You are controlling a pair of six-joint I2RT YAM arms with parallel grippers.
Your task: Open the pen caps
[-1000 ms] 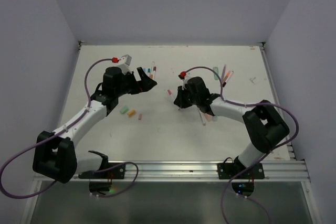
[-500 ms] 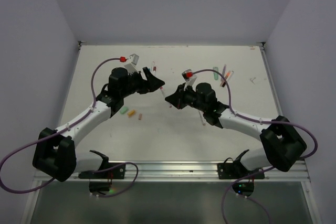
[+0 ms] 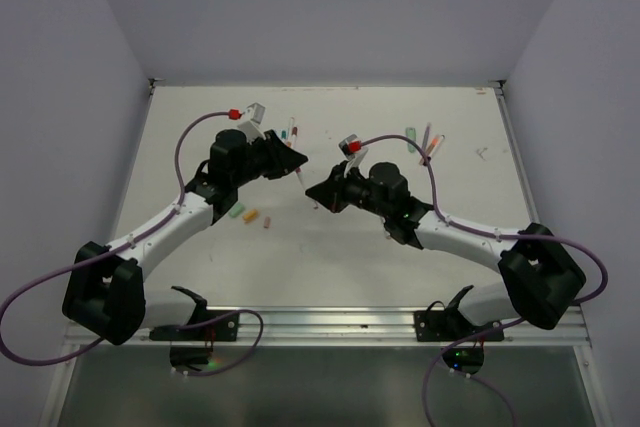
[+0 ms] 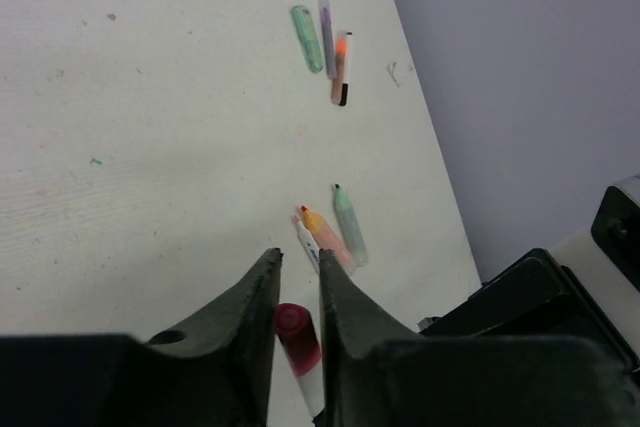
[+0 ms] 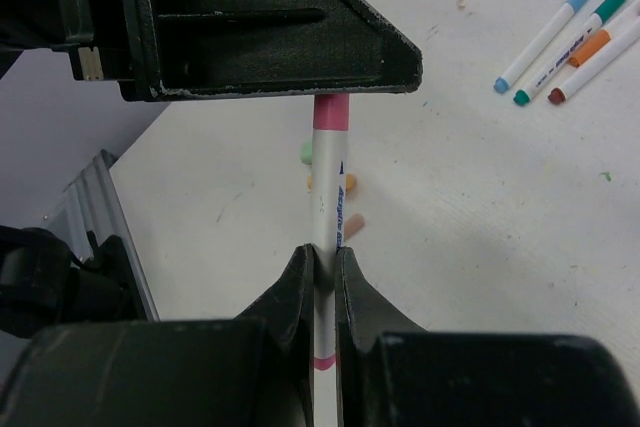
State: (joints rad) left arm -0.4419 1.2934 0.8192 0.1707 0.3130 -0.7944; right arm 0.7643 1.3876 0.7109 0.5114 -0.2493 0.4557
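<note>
1. The right gripper (image 5: 322, 250) is clamped on the barrel of a slim white-barrelled pen (image 5: 328, 197) and holds it off the white table (image 3: 350, 267).
2. The pen runs straight out from the right gripper's fingers towards the left gripper (image 4: 298, 255). The two grippers meet nose to nose over the middle of the table.
3. A short pink plastic cap (image 5: 330, 112) sits on the far end of this pen. It lies between the left gripper's two black fingers (image 4: 262, 292).
4. The left jaws are narrowed closely around the pink cap. Whether they press on it cannot be told.
5. Three loose short caps (image 3: 251, 215), one mint green, one orange and one peach, lie in a row on the table below the left arm.
6. A cluster of slim white pens (image 5: 560, 42) with blue, green, orange and brown ends lies on the table behind the left gripper, well apart from the held pen.
7. A pale green highlighter (image 4: 349, 225) and an orange highlighter (image 4: 322, 232) lie side by side on the table near the right arm.
8. Further back on the right lie a mint green highlighter (image 4: 306, 24), a thin purple pen (image 4: 326, 22) and an orange pen with a black end (image 4: 341, 67), close together.
</note>
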